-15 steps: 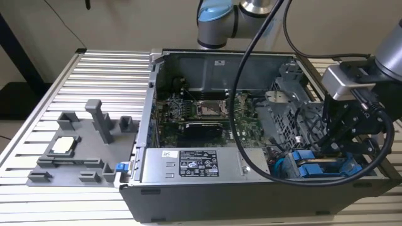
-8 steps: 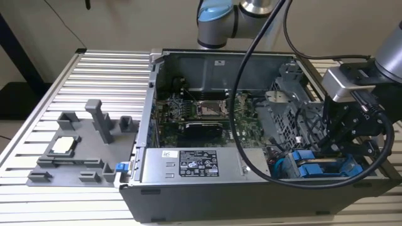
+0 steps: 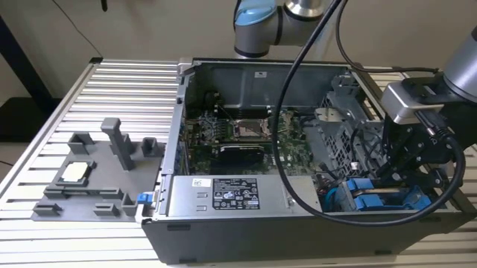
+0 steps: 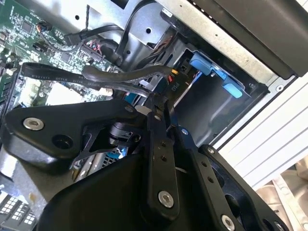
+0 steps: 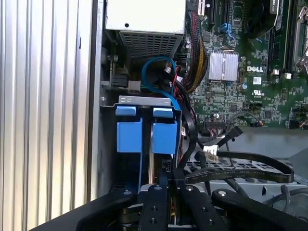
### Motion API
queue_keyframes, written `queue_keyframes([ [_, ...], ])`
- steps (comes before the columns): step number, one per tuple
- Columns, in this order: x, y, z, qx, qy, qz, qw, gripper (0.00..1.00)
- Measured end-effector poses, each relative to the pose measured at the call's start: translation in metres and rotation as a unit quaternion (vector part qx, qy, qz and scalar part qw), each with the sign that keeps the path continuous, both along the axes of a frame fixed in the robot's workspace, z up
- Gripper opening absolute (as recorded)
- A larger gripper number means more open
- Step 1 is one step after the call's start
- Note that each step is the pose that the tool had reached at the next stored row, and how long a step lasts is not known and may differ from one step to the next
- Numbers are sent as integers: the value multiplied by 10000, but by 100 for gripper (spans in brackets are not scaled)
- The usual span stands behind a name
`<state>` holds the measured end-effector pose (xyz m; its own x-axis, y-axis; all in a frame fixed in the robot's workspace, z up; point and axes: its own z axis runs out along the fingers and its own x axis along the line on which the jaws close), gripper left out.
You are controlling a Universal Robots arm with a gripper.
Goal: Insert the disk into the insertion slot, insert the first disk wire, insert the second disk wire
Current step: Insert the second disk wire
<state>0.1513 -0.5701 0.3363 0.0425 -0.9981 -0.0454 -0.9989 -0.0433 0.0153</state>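
I saw the disk [image 5: 153, 137] seated in the insertion slot [image 5: 144, 100] beside the power supply [image 3: 231, 195], its rear hidden by my gripper [image 4: 161, 113], which looked pinched on a black wire [image 4: 120, 77] just above it.

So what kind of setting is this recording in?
Likely a lab or test bench for computer assembly: an open desktop computer case lies on a slatted aluminium table, with a grey parts fixture beside it and the gripper working inside.
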Motion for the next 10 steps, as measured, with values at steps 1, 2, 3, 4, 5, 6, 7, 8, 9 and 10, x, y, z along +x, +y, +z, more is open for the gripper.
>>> queue_keyframes([
  [1,0,0,-2,2,0,0,10000,16],
  [2,0,0,-2,2,0,0,10000,16],
  [3,0,0,-2,2,0,0,10000,16],
  [4,1,-1,-4,4,-1,0,10000,16],
  [5,1,-1,-5,5,-1,0,10000,18],
  [6,0,-2,-3,5,0,0,10000,18],
  [7,0,-2,8,5,0,0,10000,24],
  [8,0,-2,27,6,0,0,10000,24],
  [9,0,-2,49,3,0,0,10000,24],
  [10,0,-2,72,4,0,0,10000,24],
])
